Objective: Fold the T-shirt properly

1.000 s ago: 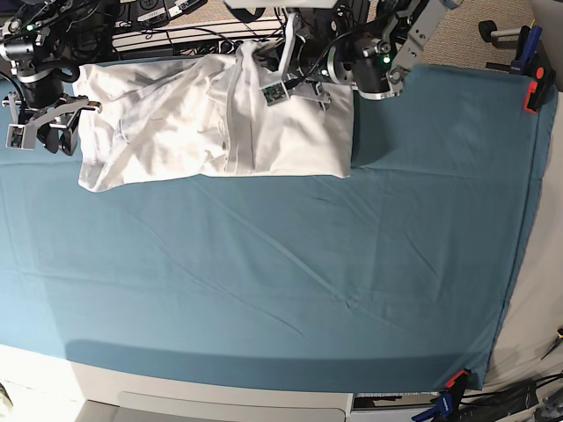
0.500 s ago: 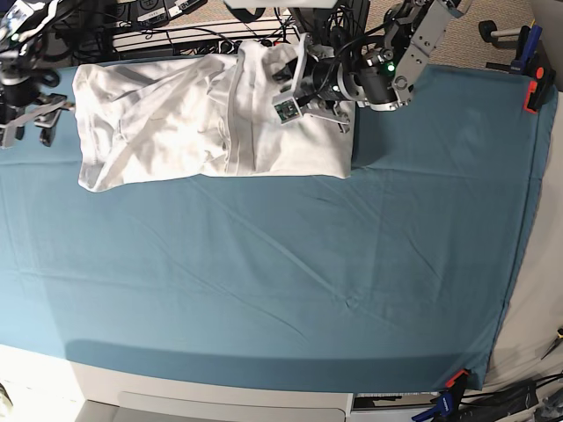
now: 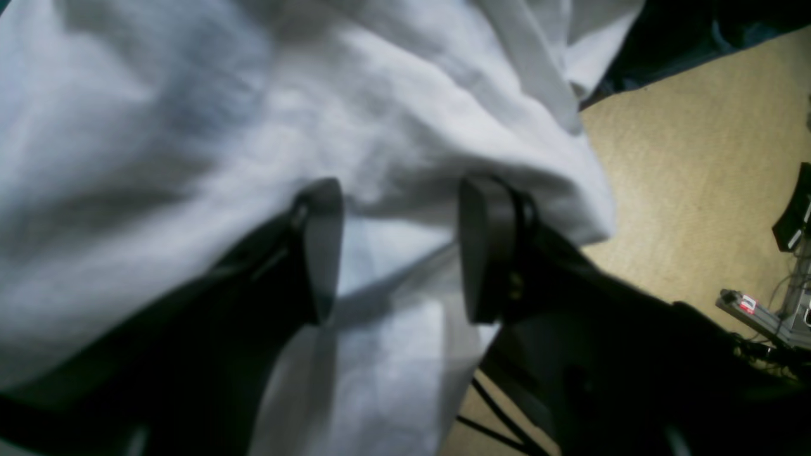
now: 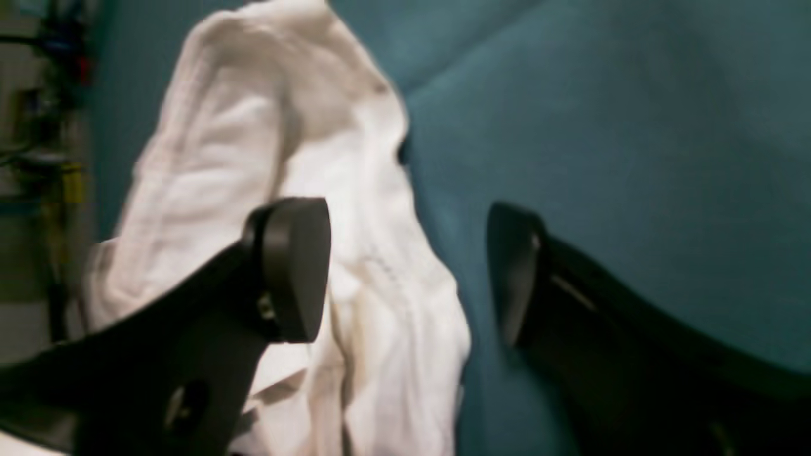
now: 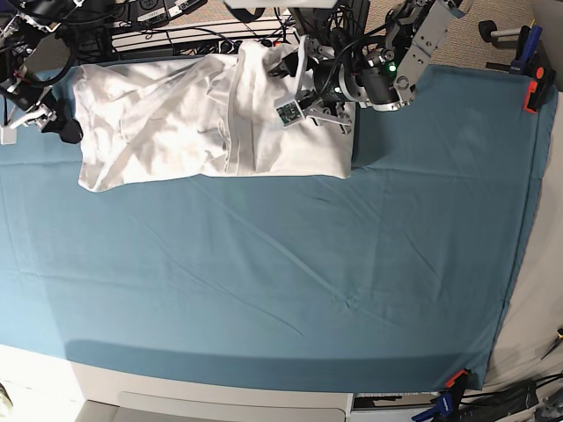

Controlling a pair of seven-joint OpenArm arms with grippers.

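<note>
The T-shirt lies bunched, roughly folded, along the far edge of the teal cloth; the left gripper hangs over its right end, jaws apart with nothing pinched; the right gripper stands wide and empty beside its left end, seemingly, through blur, clear of it; likely both are freed to regrasp.

The T-shirt lies along the far edge of the cloth, toward its far left corner. The left gripper is over the shirt's right end; the right gripper sits just off its left end.
</note>
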